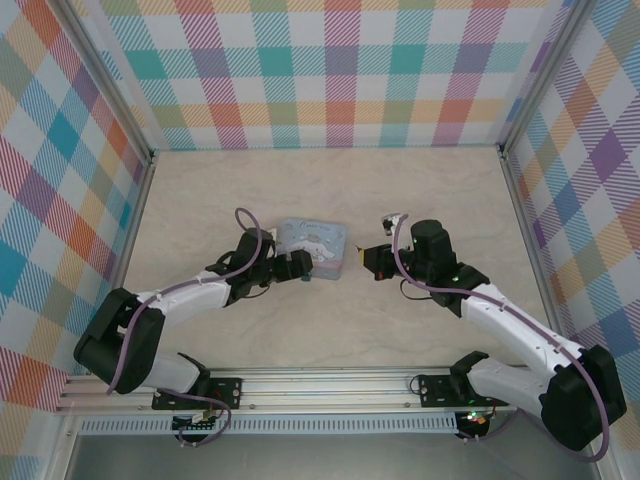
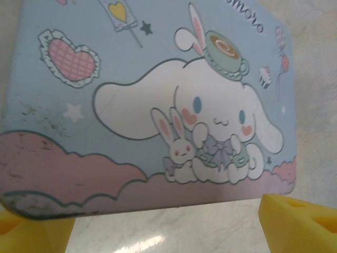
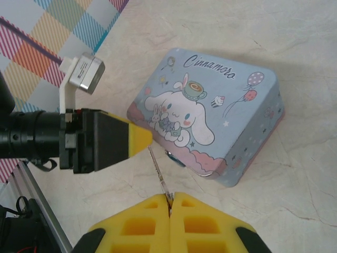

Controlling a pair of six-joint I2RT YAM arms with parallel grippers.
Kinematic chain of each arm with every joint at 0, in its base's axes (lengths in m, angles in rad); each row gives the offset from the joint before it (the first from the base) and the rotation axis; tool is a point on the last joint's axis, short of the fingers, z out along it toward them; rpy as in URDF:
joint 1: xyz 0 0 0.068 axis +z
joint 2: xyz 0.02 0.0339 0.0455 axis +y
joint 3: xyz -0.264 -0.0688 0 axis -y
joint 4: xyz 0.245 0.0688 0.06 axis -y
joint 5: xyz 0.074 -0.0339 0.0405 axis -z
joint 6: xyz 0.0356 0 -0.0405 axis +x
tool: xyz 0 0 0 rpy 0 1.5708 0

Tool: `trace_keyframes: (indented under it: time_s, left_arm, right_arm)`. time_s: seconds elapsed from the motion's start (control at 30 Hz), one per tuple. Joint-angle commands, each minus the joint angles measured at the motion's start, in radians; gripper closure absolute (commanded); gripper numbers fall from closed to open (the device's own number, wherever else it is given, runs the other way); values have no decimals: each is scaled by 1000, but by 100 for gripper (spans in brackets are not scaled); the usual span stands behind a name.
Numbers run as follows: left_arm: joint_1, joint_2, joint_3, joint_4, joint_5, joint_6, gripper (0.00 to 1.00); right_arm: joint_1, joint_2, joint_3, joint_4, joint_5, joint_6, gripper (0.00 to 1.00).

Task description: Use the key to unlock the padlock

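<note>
Now | left gripper (image 2: 163,226): fingers spread wide before the tin's (image 3: 210,110) edge, gripping nothing | right gripper (image 3: 169,199): fingers pinched together on thin key (image 3: 159,174) | padlock (image 3: 174,156): against tin's pink side, just beyond key tip

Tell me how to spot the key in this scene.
Start at the pale blue rectangular tin with a cartoon picture, mid-table. Just off its pink-edged side, the right arm's two yellow fingers pinch shut on a thin silver metal key. Unlike the chunky fingers and broad tin, it is a slender sliver slanting toward the tin.
</note>
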Motion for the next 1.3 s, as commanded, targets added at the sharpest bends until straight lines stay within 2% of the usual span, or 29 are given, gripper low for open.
trace_keyframes:
  time_s: [0.0, 0.3, 0.67, 0.9, 1.27]
  left_arm:
    - [30, 24, 46, 73, 61, 82, 11]
    - [42, -63, -38, 142, 122, 130, 11]
    - [55, -117, -137, 168, 165, 112, 10]
    - [60, -64, -140, 231, 192, 68, 10]
    - [60, 12, -119, 285, 218, 56, 10]
  right_arm:
    - [6, 39, -21, 66, -55, 23, 94]
    - [8, 254, 51, 225, -164, 96, 94]
    - [19, 568, 213, 385, -189, 165, 95]
    - [19, 728, 332, 351, -144, 182, 95]
    - [19, 805, 332, 267, -127, 196, 95]
